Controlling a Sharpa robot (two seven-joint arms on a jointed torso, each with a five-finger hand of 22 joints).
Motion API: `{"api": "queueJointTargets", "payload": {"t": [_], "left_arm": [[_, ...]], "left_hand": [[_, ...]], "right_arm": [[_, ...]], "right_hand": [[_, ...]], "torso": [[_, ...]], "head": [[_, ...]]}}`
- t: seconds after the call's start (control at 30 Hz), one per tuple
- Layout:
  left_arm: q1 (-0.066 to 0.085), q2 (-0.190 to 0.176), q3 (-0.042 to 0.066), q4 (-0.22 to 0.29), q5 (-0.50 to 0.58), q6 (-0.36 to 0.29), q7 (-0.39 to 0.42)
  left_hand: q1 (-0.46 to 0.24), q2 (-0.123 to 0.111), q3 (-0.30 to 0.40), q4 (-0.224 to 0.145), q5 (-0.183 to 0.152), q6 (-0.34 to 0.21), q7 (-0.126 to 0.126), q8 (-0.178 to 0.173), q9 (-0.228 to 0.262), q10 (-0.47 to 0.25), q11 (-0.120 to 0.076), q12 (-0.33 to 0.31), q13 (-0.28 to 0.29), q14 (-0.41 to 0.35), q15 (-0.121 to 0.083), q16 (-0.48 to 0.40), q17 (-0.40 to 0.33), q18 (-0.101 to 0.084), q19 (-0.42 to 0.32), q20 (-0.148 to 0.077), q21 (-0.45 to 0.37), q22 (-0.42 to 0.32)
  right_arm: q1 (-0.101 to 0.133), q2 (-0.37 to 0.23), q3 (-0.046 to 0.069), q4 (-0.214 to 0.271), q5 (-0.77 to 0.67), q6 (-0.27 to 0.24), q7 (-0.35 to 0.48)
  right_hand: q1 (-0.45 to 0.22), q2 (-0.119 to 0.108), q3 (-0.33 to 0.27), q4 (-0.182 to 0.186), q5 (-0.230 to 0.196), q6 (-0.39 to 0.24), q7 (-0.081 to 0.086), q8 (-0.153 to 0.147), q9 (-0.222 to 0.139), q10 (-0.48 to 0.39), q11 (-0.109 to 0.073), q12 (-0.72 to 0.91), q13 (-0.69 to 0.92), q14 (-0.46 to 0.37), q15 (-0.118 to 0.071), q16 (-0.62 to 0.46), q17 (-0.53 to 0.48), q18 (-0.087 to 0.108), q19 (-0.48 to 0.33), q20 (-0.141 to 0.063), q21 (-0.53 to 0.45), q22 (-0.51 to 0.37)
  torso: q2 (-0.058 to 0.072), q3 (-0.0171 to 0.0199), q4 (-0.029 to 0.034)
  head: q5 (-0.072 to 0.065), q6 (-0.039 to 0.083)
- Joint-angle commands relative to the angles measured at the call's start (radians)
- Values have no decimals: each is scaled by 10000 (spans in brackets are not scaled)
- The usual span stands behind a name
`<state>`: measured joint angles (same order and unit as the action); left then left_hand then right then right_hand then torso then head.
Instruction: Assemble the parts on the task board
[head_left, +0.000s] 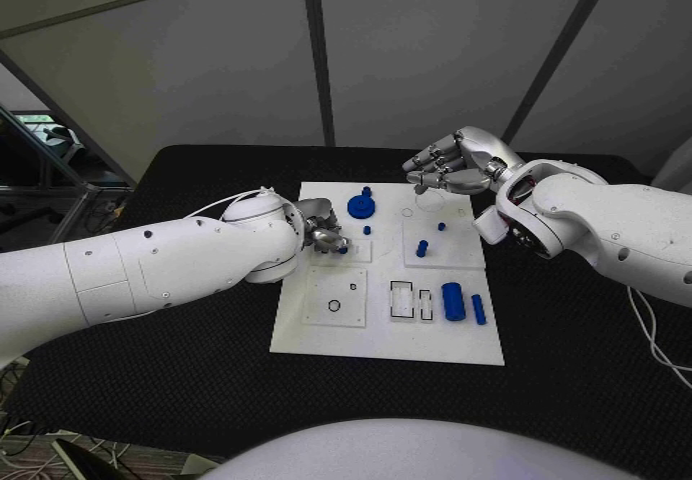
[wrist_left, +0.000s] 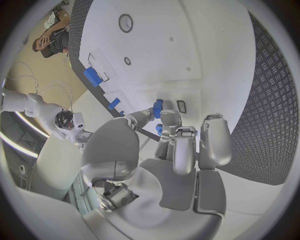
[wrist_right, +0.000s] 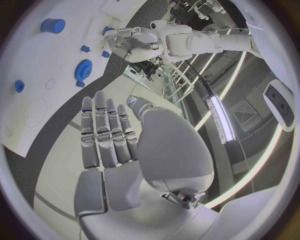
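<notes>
Blue peg (wrist_left: 157, 107) sits right at the left robot hand (head_left: 323, 234) fingertips, grasp unclear; right robot hand (head_left: 454, 160) released, farther off.

Readable markings: none.
I find no text, label, brand, number or sign that I can read on the board (head_left: 387, 345), on the parts, on either arm or on either hand in any view.
</notes>
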<state>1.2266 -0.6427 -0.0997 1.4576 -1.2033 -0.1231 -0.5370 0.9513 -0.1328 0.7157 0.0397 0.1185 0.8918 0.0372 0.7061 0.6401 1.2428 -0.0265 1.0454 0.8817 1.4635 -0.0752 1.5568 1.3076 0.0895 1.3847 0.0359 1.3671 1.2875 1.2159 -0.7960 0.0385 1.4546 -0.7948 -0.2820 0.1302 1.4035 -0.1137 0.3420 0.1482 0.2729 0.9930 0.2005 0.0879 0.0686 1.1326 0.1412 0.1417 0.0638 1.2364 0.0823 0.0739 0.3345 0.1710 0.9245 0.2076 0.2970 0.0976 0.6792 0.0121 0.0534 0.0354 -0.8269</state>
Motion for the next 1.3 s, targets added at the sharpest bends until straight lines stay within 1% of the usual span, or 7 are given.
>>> {"api": "queueJointTargets", "payload": {"t": [0.03, 0.27, 0.53, 0.63, 0.77, 1.23, 1.3], "left_arm": [[-33, -22, -35, -4, -62, 370, -70], [-32, -25, -35, -6, -62, 433, -69], [-32, -31, -34, -4, -62, 462, -68], [-32, -28, -33, -16, -62, 442, -73], [-32, -18, -32, -52, -62, 404, -76], [-32, 22, -29, -101, -51, 389, -76], [-31, 21, -28, -101, -51, 387, -76]], "left_hand": [[-132, -24, -86, 1, 40, 76, -16, 62, -26, 73, -40, 67, 22, 1027, -70, 28, 2496, -220, 70, -32, 62, 14], [-201, -41, -203, 61, 43, 117, -26, 63, -72, 104, -49, 120, 57, 1034, -77, 45, 2516, -227, 91, -41, 75, 46], [-323, -23, -347, 182, 49, 182, -41, 73, -134, 175, -62, 229, 148, 1054, -88, 93, 2574, -218, 76, -53, 39, 18], [-385, -9, -402, 244, 52, 202, -46, 74, -161, 194, -68, 260, 167, 1057, -93, 102, 2585, -226, 102, -58, 60, 56], [-441, 19, -442, 304, 56, 217, -49, 74, -188, 200, -69, 276, 170, 1058, -98, 103, 2586, -228, 111, -62, 63, 68], [-460, 34, -454, 327, 58, 222, -51, 74, -197, 208, -70, 290, 181, 1059, -99, 105, 2589, -231, 119, -63, 70, 80], [-470, 38, -462, 337, 58, 226, -52, 75, -202, 223, -71, 315, 210, 1064, -100, 119, 2605, -237, 135, -64, 86, 105]], "right_arm": [[17, 7, 7, -4, -11, 106, 79], [16, 11, 7, -8, -11, 111, 83], [16, 8, 7, -10, -11, 112, 83], [16, 8, 6, -8, -11, 112, 84], [16, 7, 6, -9, -11, 114, 83], [16, 9, 6, -15, -11, 123, 84], [16, 8, 6, -14, -11, 125, 83]], "right_hand": [[-83, -4, -8, 51, 47, -9, 67, -37, 17, -53, -11, -35, -8, -43, 49, -55, -9, 115, 25, 78, -41, -9], [-84, 5, -1, 51, 77, -11, 67, -40, 18, -58, -11, -35, -7, -62, 54, -69, -17, 117, 19, 83, -66, -23], [-86, 7, 3, 51, 99, -13, 68, -42, 19, -62, -8, -34, -6, -77, 59, -79, -24, 117, 14, 88, -85, -34], [-93, 6, 4, 53, 117, -15, 71, -45, 20, -65, -5, -32, -6, -98, 67, -89, -33, 117, 6, 95, -110, -47], [-97, 6, 6, 54, 131, -17, 73, -46, 21, -67, -3, -31, -5, -114, 73, -96, -40, 117, -1, 99, -128, -57], [-96, 4, 15, 47, 163, -19, 75, -50, 24, -74, 1, -28, -5, -161, 88, -111, -60, 118, -18, 111, -178, -84], [-95, 3, 16, 45, 166, -19, 76, -50, 24, -75, 2, -28, -5, -168, 90, -113, -63, 118, -21, 113, -185, -88]], "torso": [[-1, 0, 2], [-8, 3, 2], [-5, 1, -6], [-3, -5, -8], [-4, -1, -1], [2, -2, -1], [2, -4, -1]], "head": [[13, -23], [12, -34], [9, -12], [12, -7], [1, 4], [-25, -23], [-31, -8]]}}
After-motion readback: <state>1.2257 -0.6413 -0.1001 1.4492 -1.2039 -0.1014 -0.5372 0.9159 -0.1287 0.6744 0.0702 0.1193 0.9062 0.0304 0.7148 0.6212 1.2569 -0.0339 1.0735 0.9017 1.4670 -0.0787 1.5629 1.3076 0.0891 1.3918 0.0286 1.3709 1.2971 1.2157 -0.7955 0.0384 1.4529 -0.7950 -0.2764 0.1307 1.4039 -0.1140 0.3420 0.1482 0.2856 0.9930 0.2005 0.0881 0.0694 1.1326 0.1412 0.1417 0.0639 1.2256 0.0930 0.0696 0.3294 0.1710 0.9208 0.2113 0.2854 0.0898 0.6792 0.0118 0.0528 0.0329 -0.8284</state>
